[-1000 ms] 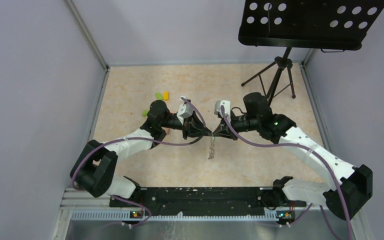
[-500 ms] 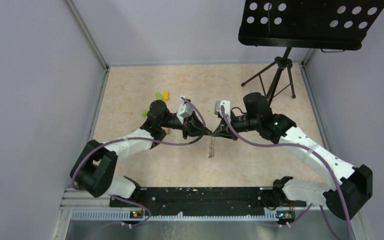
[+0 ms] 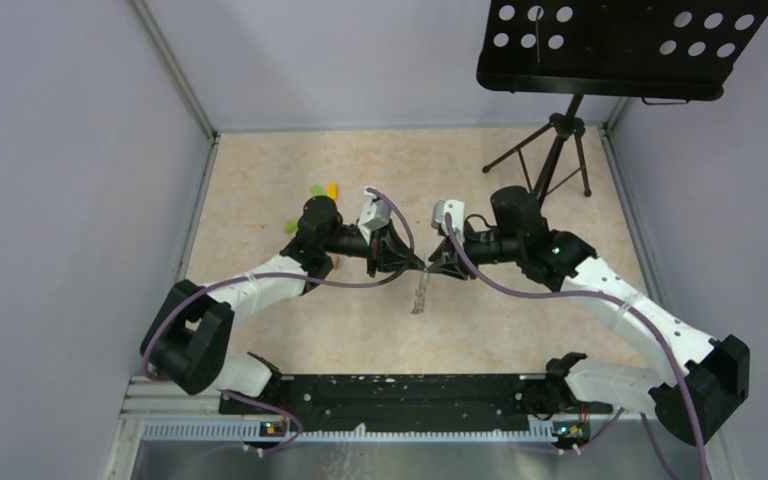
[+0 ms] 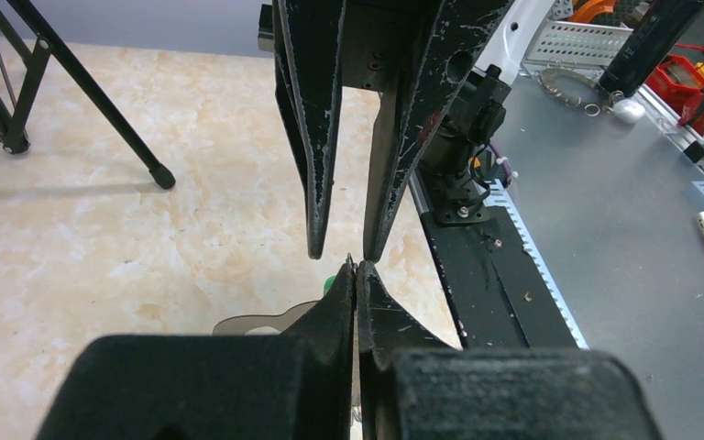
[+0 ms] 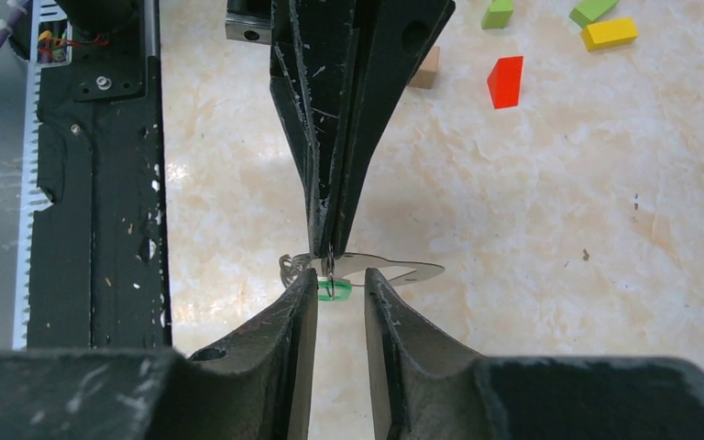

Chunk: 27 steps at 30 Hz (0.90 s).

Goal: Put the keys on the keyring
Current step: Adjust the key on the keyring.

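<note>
My two grippers meet tip to tip above the middle of the table. The left gripper (image 3: 421,267) (image 4: 357,268) is shut on the keyring (image 5: 329,271), a thin dark wire loop that hangs from its tips. A green tag (image 5: 335,292) and the silver keys (image 5: 394,271) (image 3: 420,296) dangle from that loop. The right gripper (image 3: 432,267) (image 5: 341,277) is open, its fingers either side of the loop and tag without pressing them. In the left wrist view the right gripper (image 4: 344,255) shows a clear gap, and most of the keys are hidden behind my own fingers.
Small coloured blocks lie behind the left arm: red (image 5: 506,81), yellow (image 5: 610,34) (image 3: 332,189), green (image 3: 316,190) and tan (image 5: 426,69). A black music stand (image 3: 552,150) stands at the back right. The black base rail (image 3: 390,395) runs along the near edge.
The right gripper has opened and let go of the keyring. The hanging keys have tilted a little to the left. The left gripper stays shut.
</note>
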Available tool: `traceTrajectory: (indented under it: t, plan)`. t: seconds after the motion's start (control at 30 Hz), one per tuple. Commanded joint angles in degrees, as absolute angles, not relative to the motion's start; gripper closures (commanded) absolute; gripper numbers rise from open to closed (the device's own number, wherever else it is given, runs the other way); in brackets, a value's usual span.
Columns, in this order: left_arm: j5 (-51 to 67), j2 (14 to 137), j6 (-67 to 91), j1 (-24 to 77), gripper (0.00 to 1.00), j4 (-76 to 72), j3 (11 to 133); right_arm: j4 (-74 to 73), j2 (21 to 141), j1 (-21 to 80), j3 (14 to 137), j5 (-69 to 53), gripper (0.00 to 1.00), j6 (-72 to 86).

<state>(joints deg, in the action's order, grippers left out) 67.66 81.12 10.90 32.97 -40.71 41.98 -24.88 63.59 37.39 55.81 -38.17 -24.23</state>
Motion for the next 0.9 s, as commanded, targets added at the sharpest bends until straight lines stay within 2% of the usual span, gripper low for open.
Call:
traceTrajectory:
  t: [0.0,0.27,0.5,0.6,0.87]
  plan:
    - [67.07,78.95,12.00,32.96,1.00,-41.57,44.09,-22.99,61.75,37.86,55.21,-37.29,0.74,-24.34]
    - [66.96,78.39,12.44,32.96,1.00,-42.07,43.92,-22.86,62.22,37.80,54.40,-36.74,0.75,-24.76]
    - [67.12,78.26,12.26,32.97,1.00,-42.23,43.78,-22.58,62.67,37.79,54.15,-37.00,0.95,-24.62]
    - [67.00,78.11,12.14,32.96,1.00,-42.36,43.68,-22.69,62.89,37.79,54.14,-37.22,1.00,-24.65]
    - [66.76,78.04,12.38,32.97,1.00,-42.88,43.87,-22.54,63.27,37.77,53.70,-37.69,1.00,-24.61]
